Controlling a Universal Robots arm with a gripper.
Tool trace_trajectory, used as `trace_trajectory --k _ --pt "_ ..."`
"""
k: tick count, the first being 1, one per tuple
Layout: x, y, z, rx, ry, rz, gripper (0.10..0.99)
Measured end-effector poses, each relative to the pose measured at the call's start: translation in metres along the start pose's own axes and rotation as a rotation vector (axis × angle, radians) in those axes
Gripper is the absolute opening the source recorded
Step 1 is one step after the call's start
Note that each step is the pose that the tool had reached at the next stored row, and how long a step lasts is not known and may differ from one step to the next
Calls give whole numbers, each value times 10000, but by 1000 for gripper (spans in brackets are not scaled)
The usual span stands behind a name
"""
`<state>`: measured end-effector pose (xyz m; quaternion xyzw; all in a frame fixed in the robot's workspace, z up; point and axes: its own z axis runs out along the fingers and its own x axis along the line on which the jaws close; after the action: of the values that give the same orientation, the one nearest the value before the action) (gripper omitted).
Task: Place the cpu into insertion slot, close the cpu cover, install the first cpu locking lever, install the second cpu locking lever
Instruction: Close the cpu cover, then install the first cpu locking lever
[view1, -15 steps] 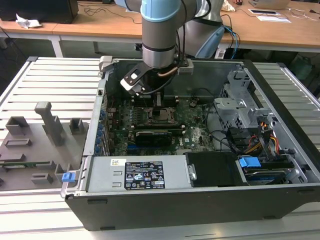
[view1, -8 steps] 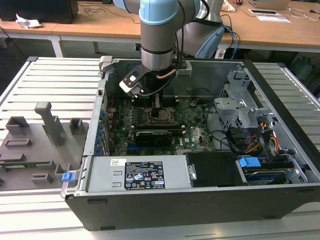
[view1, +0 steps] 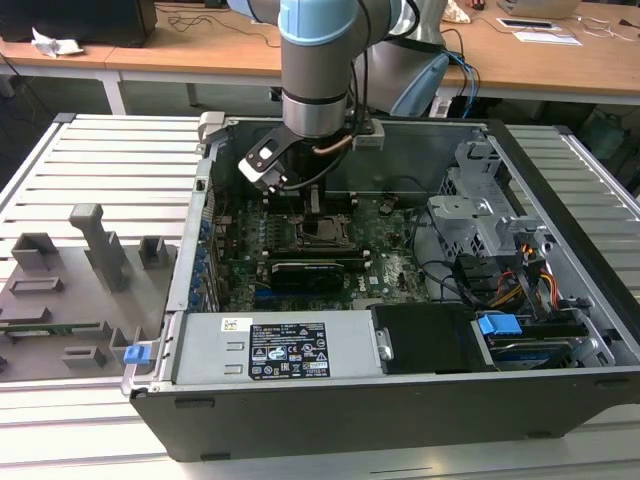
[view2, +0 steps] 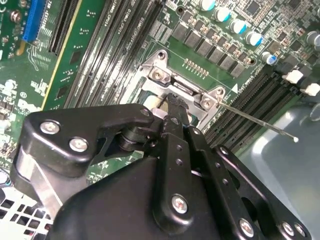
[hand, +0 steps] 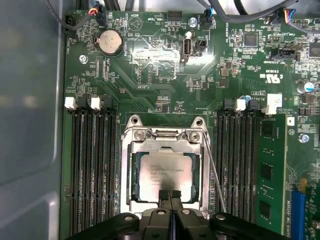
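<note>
Now | end effector (hand: 170, 196) pinched closed, empty | at cpu cover (hand: 131, 170) edge | cpu (hand: 167, 172) seated

Label (view1: 288, 352) on power supply (view1: 200, 360): print unreadable; cpu (hand: 165, 172) markings illegible.

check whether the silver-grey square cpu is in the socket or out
In: the silver-grey square cpu lies flat inside the metal socket frame.

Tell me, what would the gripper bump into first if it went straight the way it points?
Probably the cpu cover, at the rim bordering the cpu. In the first wrist view the gripper points right at that edge. Depth is unclear, so it may already be touching.
</note>
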<state>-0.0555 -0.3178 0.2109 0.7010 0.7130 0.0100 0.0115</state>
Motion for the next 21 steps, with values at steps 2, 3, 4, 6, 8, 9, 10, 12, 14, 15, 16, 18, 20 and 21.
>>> trace_trajectory --k 2,3,4,6,8,9,10,12,14,15,16,18,20,21 --pt "0 30 1 10 0 1 106" --pt "-1 51 1 15 -2 2 106" --pt "-2 76 2 18 -2 0 106" --pt "-2 109 2 21 -2 -1 106" --pt "-3 139 3 22 -2 1 106" --pt "-3 156 4 22 -2 1 106" --pt "-4 165 4 23 -2 0 106" --pt "-4 181 4 23 -2 0 106" --pt "-4 193 5 23 -2 0 106" --pt "-4 200 5 23 -1 0 106" --pt "-4 212 6 23 -2 0 106" --pt "-4 229 6 23 -1 0 106" --pt "-4 234 6 23 -1 2 106" --pt "-4 235 5 23 -1 2 106"
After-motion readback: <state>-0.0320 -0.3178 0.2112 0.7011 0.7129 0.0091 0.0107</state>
